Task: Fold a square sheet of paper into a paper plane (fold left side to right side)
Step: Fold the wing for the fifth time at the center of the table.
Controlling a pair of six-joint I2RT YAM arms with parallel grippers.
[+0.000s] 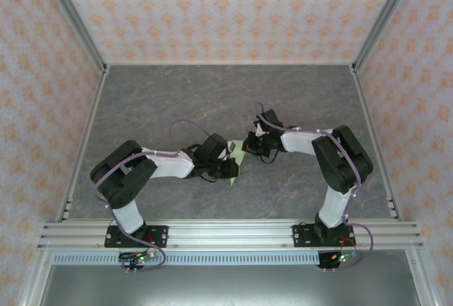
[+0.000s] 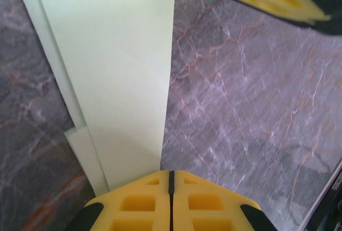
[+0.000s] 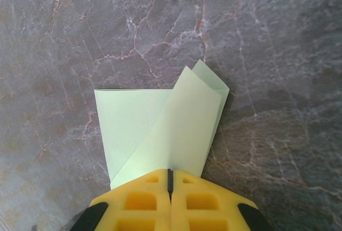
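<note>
On the tabletop (image 1: pixel 163 100), grey stone-look surface with pale and rusty veins, matte, flat. Walls (image 1: pixel 226 8) on three sides: pinkish wallpaper with a repeating orange motif. Aluminium frame posts (image 1: pixel 71 15) run up the corners; slotted aluminium rail (image 1: pixel 226 234) along the near edge carries both arm bases. Purple cables (image 1: pixel 185 125) loop along each arm. Small boards with green lights (image 1: pixel 141 256) sit below the bases; any print there is too small to read.

The paper (image 1: pixel 237 159), pale green and unmarked, lies flat near the table's middle, between the two grippers. It is partly folded: the right wrist view shows the paper (image 3: pixel 160 129) with layers overlapping and a flap corner sticking out at the far right. The left wrist view shows the paper (image 2: pixel 117 81) as a long strip with a straight right edge and a lower layer peeking out on the left.

Left gripper (image 2: pixel 171 180): yellow jaws fully together, tips at the paper's near end. Right gripper (image 3: pixel 169 176): jaws fully together, tips over the paper's right edge. Can't tell if either one pinches the paper or just rests on it. In the top view the left gripper (image 1: pixel 230 164) and right gripper (image 1: pixel 249 146) sit close, the paper touching both.
</note>
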